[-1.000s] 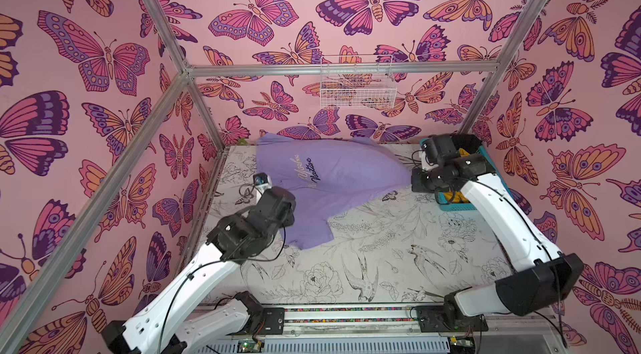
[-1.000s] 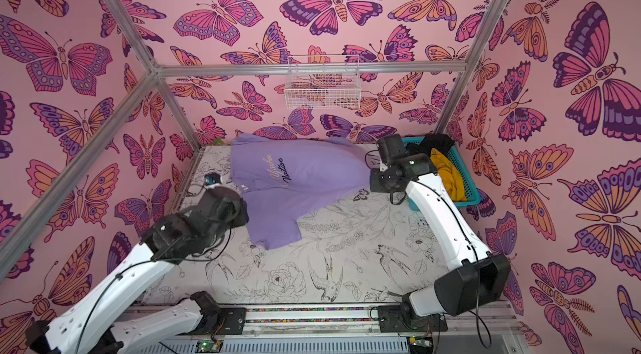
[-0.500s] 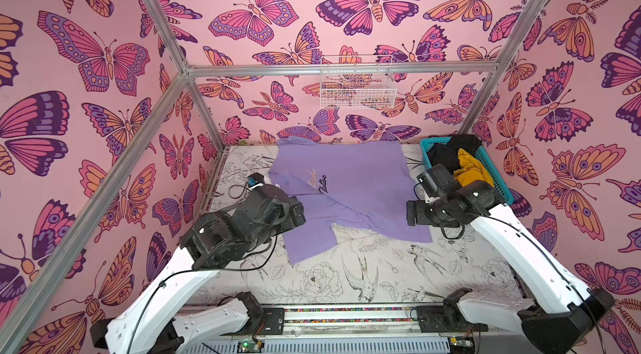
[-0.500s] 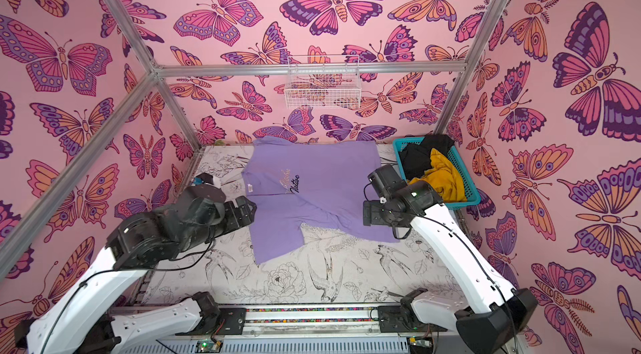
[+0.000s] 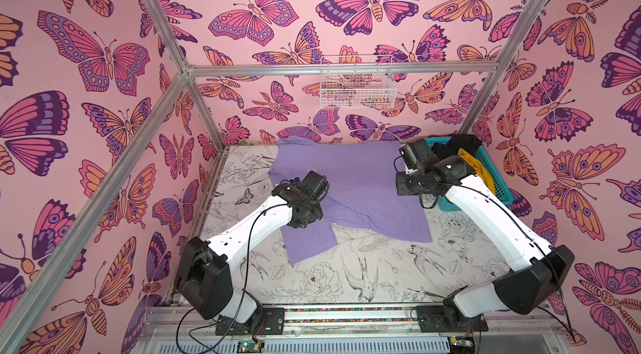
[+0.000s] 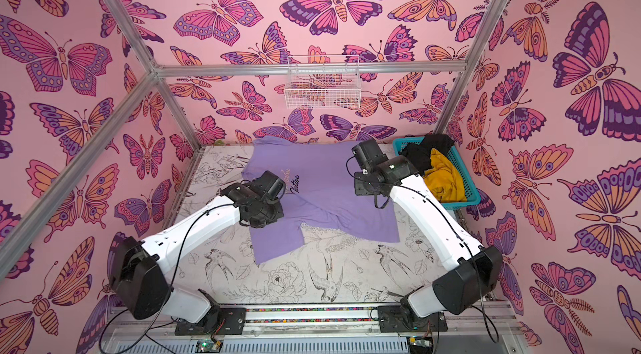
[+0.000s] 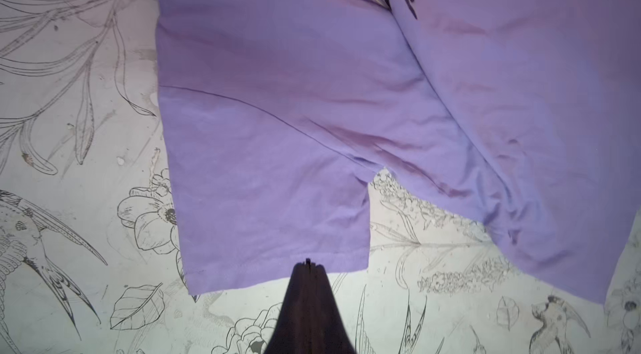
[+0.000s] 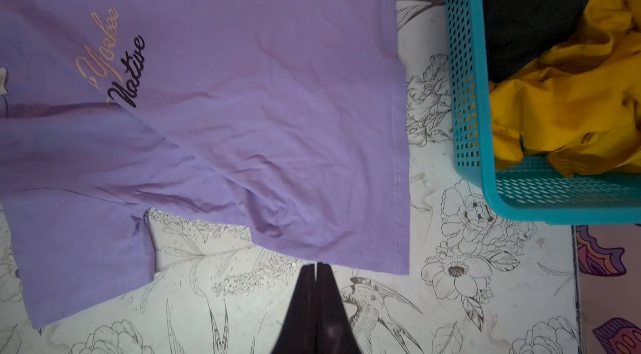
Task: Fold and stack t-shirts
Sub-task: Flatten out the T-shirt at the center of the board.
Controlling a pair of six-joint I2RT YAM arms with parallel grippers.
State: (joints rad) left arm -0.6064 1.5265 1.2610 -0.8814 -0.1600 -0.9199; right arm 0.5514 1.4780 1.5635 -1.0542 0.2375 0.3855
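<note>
Your tabletop [image 5: 347, 276], printed with birds and flowers, fills the floor of the cell. The lavender t-shirt [image 5: 364, 179] lies spread on it, print side up, from the centre out to 12 o'clock, where its far edge reaches the back wall. In both top views you can see it creased through the middle. One sleeve [image 5: 308, 241] lies flat and points toward 7 o'clock, and the bottom hem faces 3 o'clock.

The teal basket [image 6: 468, 192] stands at 2 o'clock, with a strip of bare tabletop between it and that hem. Inside it the mustard-yellow t-shirt [image 6: 442, 175] is bunched at the 5 o'clock end and the black t-shirt [image 6: 426, 151] at the 12 o'clock end.

Your left hand [image 7: 308, 265] is clenched on nothing. In its wrist view the tips are pressed together right at the sleeve's cuff edge, and you cannot tell whether they touch the cloth. Your right hand [image 8: 316, 267] is clenched and empty too. Its tips sit at the shirt's side edge near the hem corner, and contact cannot be told there either.

The script print [image 8: 125, 75] on the chest reads "Native" in black under a pale gold word.
</note>
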